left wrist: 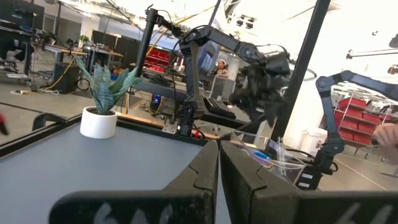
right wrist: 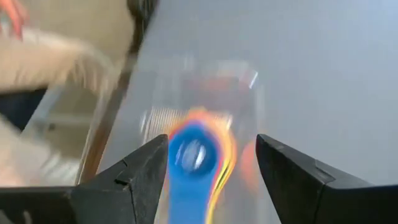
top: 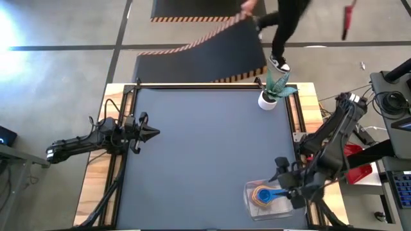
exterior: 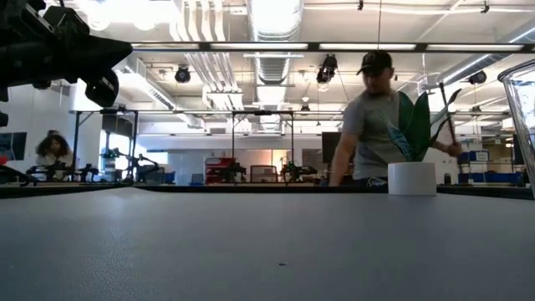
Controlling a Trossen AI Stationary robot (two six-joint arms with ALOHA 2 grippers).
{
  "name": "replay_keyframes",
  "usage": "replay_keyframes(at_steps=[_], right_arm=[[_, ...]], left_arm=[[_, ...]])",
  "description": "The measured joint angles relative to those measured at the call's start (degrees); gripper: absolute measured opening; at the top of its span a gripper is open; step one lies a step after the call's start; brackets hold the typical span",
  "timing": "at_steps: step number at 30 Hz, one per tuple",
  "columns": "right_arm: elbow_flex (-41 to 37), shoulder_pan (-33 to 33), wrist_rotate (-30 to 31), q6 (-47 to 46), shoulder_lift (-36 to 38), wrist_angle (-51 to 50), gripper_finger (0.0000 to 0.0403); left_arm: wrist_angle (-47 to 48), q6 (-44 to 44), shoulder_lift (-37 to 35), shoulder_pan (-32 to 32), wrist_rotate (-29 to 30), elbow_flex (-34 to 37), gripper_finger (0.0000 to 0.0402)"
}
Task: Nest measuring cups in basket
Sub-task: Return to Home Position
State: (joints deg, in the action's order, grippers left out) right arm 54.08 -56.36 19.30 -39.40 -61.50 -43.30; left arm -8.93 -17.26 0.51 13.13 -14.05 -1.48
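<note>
The clear basket [top: 249, 200] sits near the table's near right corner. Inside it is a nested stack of measuring cups [top: 262, 195], the blue one on top with orange and yellow rims showing beneath. The blue cup's handle [top: 280, 190] points toward the table's right edge. My right gripper [top: 287, 183] is open at the basket's right side. In the right wrist view its fingers [right wrist: 212, 142] stand on either side of the blue cup [right wrist: 189, 155] and its handle, apart from them. My left gripper [top: 151, 133] is shut and waits over the table's left side.
A white plant pot [top: 268, 100] stands at the table's far right corner, also seen in the low view [exterior: 412, 178]. A person [top: 282, 32] moves about beyond the far edge, handling a black floor mat [top: 199, 58]. The basket's wall [exterior: 522, 109] shows at the low view's right edge.
</note>
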Motion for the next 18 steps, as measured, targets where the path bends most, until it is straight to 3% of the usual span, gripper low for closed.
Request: replay_keyframes(at_steps=[5, 12, 18], right_arm=[[0.0, 1.9, 6.7, 12.5, 8.4, 5.2, 0.0211], [-0.1, 8.2, 5.8, 29.3, 20.7, 9.4, 0.0152], [-2.4, 12.1, 3.2, 36.0, 28.7, 9.5, 0.0091]], left_arm=[[0.0, 0.0, 0.0, 0.0, 0.0, 0.0, 0.0], [0.0, 0.0, 0.0, 0.0, 0.0, 0.0, 0.0], [0.0, 0.0, 0.0, 0.0, 0.0, 0.0, 0.0]])
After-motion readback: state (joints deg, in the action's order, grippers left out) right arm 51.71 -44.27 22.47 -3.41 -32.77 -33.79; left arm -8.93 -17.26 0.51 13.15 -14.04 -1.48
